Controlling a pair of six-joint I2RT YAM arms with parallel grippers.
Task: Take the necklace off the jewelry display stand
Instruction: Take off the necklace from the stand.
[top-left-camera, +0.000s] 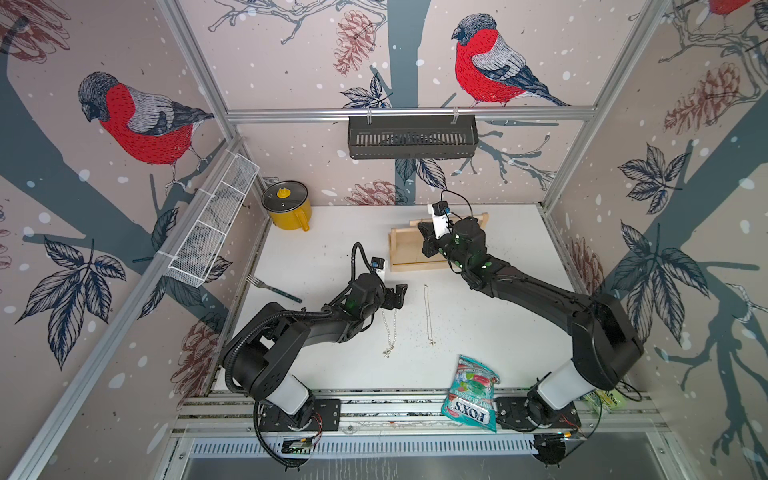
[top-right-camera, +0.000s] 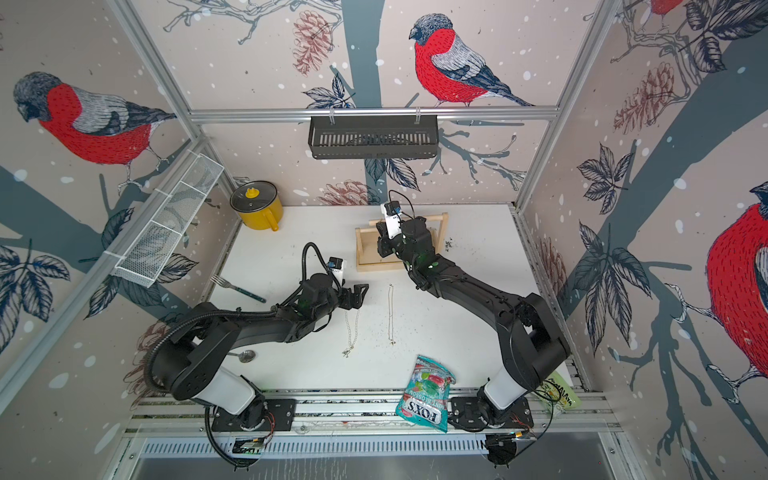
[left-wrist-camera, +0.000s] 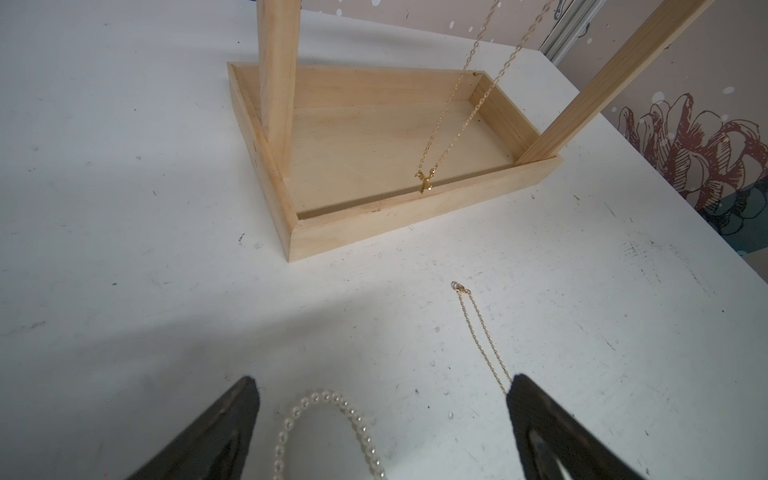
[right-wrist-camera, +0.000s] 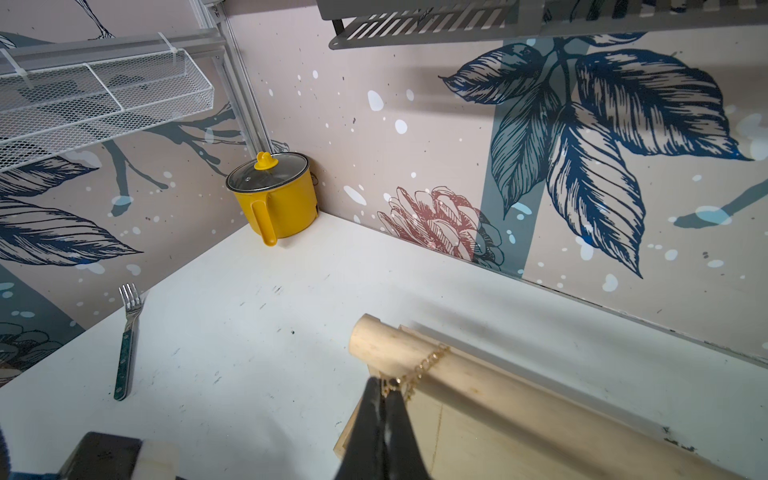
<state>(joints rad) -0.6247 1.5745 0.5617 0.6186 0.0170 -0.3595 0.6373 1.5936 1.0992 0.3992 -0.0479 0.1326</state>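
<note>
Gold necklace (left-wrist-camera: 424, 183) over stand's tray (left-wrist-camera: 415, 216)

Top views: high above table (top-left-camera: 324, 249) front edge, looking down, whole table shared | left wrist: low, near, facing jewelry display stand (left-wrist-camera: 415, 211) | right wrist: close over stand's bar, facing far-left corner

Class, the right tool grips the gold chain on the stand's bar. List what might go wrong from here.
1. The right tool pinches the necklace only at its very tips, so the thin chain may slip free.
2. The chain is draped over the dowel bar; a sideways pull might snag it and drag or tip the jewelry display stand.
3. Its pendant hangs low by the tray's rim and could catch on it.
</note>
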